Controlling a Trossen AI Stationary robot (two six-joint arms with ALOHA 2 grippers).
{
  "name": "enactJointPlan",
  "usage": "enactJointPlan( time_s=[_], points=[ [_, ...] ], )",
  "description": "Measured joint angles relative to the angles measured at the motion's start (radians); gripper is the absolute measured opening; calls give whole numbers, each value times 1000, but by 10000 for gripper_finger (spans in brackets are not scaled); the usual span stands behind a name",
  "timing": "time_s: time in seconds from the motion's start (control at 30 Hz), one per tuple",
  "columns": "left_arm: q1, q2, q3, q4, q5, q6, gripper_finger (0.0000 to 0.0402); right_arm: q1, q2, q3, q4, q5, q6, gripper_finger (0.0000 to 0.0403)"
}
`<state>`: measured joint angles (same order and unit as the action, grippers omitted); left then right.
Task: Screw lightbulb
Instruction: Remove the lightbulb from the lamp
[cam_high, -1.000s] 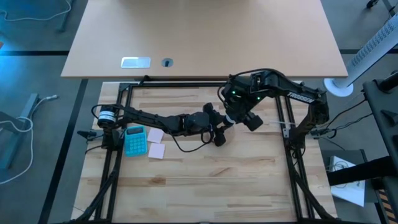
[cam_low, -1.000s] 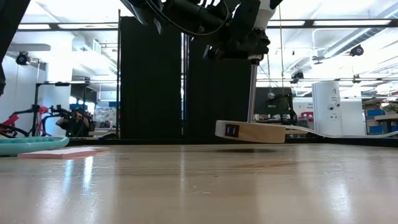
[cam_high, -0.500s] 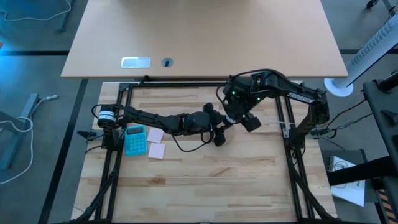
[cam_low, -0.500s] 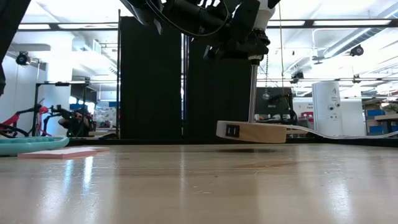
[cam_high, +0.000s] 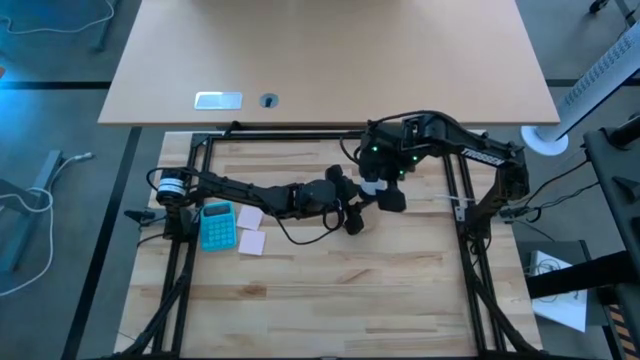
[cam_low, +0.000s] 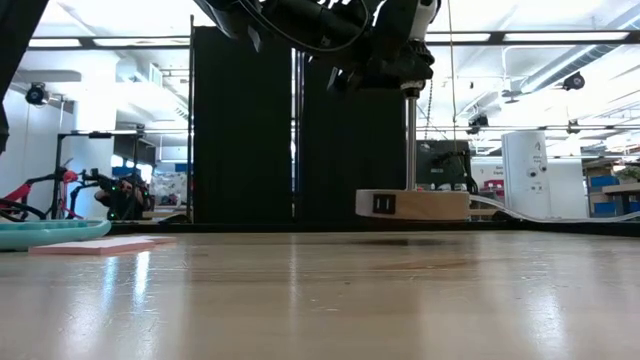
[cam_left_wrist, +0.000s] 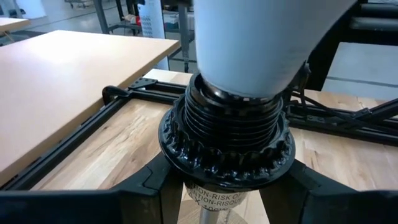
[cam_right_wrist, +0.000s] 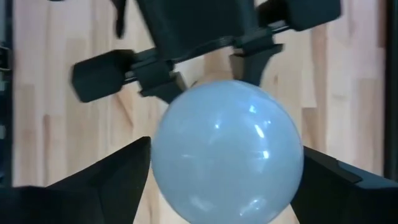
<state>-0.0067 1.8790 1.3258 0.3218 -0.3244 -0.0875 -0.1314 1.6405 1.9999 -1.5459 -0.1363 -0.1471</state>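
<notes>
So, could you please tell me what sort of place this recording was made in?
Probably a robotics lab or workshop: a wooden workbench inside a black metal frame, with equipment racks and strip ceiling lights in the open room behind.

Light wooden plank tabletop (cam_high: 320, 300), black frame (cam_high: 200, 150) along edges. Teal calculator (cam_high: 219, 226) lying flat near left side. Two pink sticky-note pads (cam_high: 251, 229) just beside calculator, one behind other.
</notes>
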Motion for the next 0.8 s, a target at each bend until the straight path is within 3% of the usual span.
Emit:
enactJointPlan(
  time_s=[0.2, 0.37, 0.5, 0.8],
  points=[
    [2, 0, 0, 0, -48, -8, 158, -3, -4, 0, -16, -15, 119, 339],
    [16, 0, 0, 1, -80, -21, 158, -6, -5, 1, -13, -13, 516, 341],
    [21, 0, 0, 1, -96, -28, 158, -6, -4, -9, -13, 80, 820, 341],
    [23, 36, 1, 16, -88, -35, 158, -6, -28, -9, 2, 120, 964, 341]
  ],
)
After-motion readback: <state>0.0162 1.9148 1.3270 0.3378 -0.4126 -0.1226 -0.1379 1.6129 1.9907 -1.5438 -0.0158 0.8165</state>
